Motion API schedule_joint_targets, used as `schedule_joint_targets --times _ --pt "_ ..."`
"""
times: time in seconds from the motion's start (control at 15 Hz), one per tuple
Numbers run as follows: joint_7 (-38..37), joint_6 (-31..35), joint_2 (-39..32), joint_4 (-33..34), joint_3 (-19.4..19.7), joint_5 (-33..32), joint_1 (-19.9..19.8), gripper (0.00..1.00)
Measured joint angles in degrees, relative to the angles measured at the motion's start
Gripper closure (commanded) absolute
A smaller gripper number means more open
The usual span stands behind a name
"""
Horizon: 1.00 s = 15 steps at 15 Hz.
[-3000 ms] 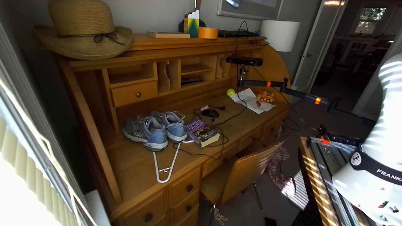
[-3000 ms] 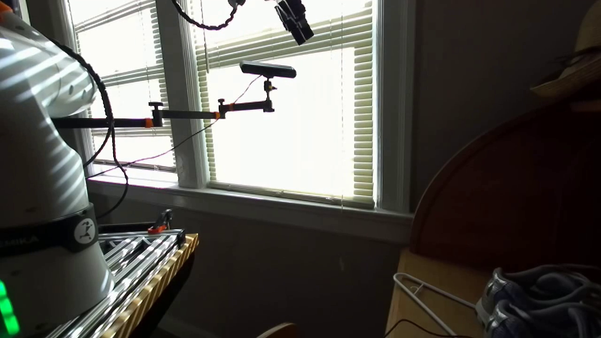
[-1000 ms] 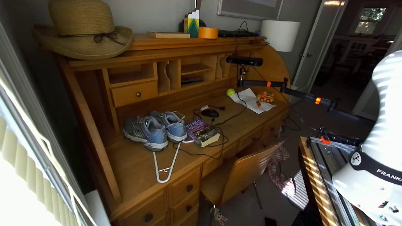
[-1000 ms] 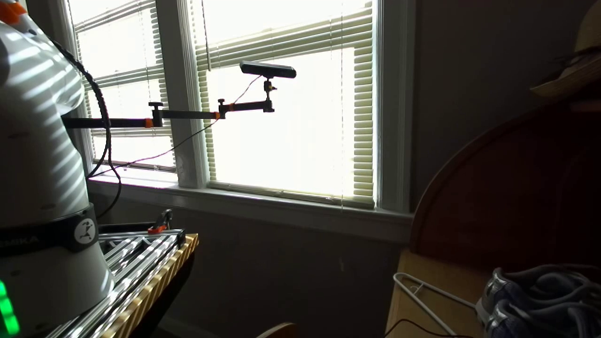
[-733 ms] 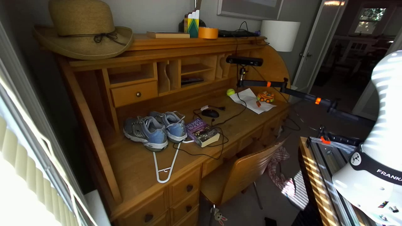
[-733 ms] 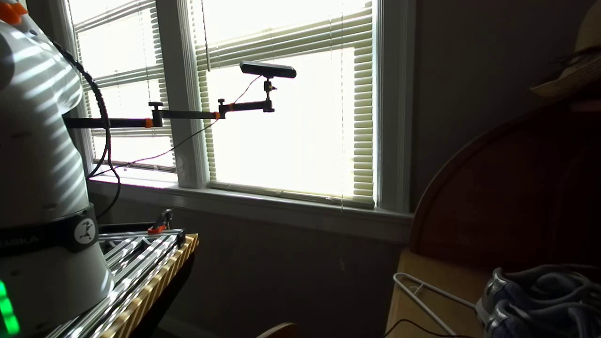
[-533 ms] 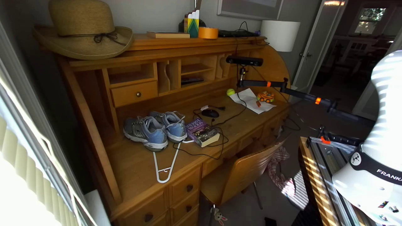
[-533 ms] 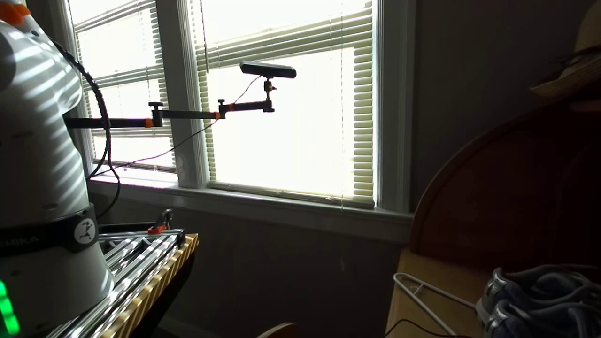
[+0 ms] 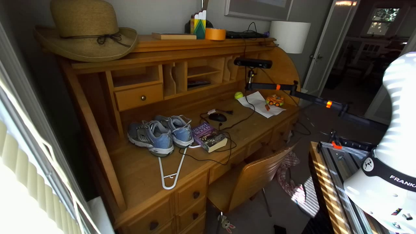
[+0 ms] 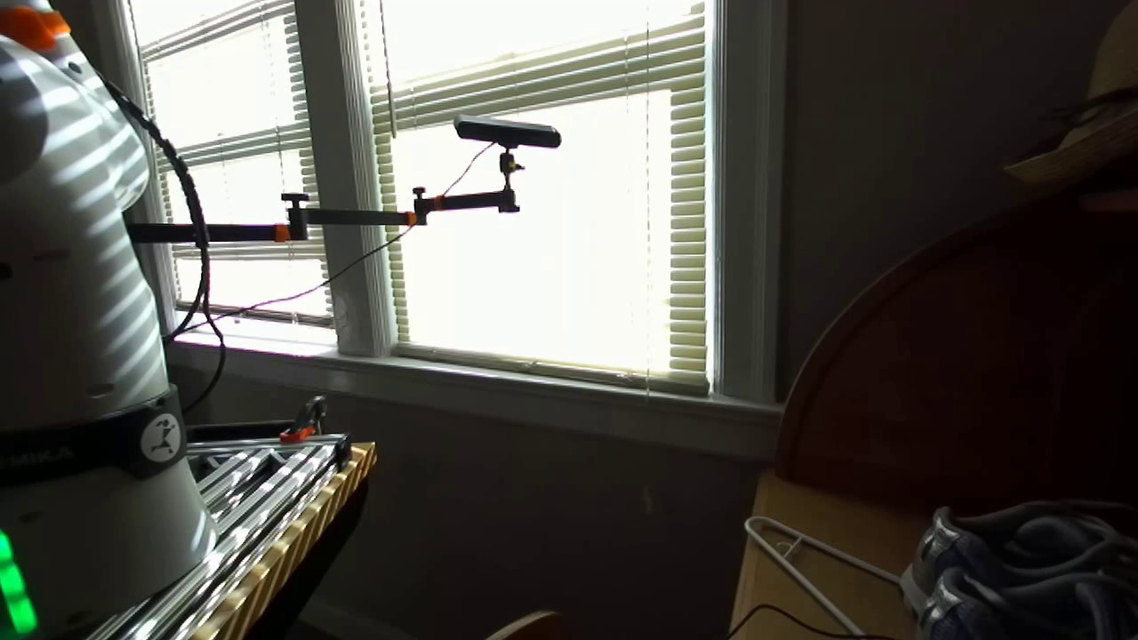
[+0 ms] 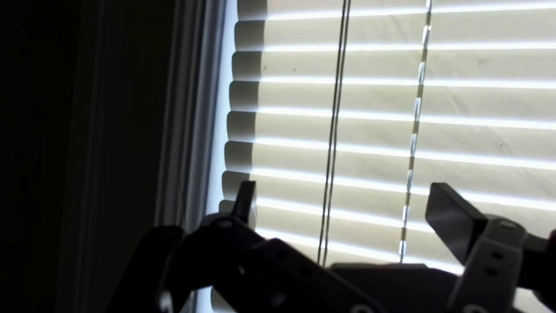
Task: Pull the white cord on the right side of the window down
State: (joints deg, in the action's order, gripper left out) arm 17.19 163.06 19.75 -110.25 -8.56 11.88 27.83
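Wrist view: gripper (image 11: pixel 345 202) is standing with its jaws apart; the white cord (image 11: pixel 334 130) is hanging as two strands between them in frame, in front of the blind (image 11: pixel 295 126); depth cannot be told. In an exterior view the cord is hanging down the right side of the window (image 10: pixel 551 284); the gripper, showing earlier, is now sitting out of frame. In an exterior view the arm (image 9: pixel 398 143) is leaning further in.

From my wrist, I watch my gripper (image 11: pixel 342 204) spread wide in the lower half of the frame, the two-strand cord (image 11: pixel 333 125) appearing mid-frame between its fingers (image 11: pixel 454 226), touching neither, in front of the backlit blind (image 11: pixel 295 95); shadowed window trim (image 11: pixel 191 108) runs left of center.
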Motion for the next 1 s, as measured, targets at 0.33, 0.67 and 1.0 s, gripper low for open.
schedule_joint_targets --times 0.33,0.67,1.0 --pt "3.9 0.0 -2.19 2.41 1.81 1.31 2.6 0.52" --pt "7.1 0.0 -3.33 3.77 3.65 3.21 4.44 0.36" --pt "12.06 -0.01 -3.98 4.53 6.22 6.55 7.44 0.69"
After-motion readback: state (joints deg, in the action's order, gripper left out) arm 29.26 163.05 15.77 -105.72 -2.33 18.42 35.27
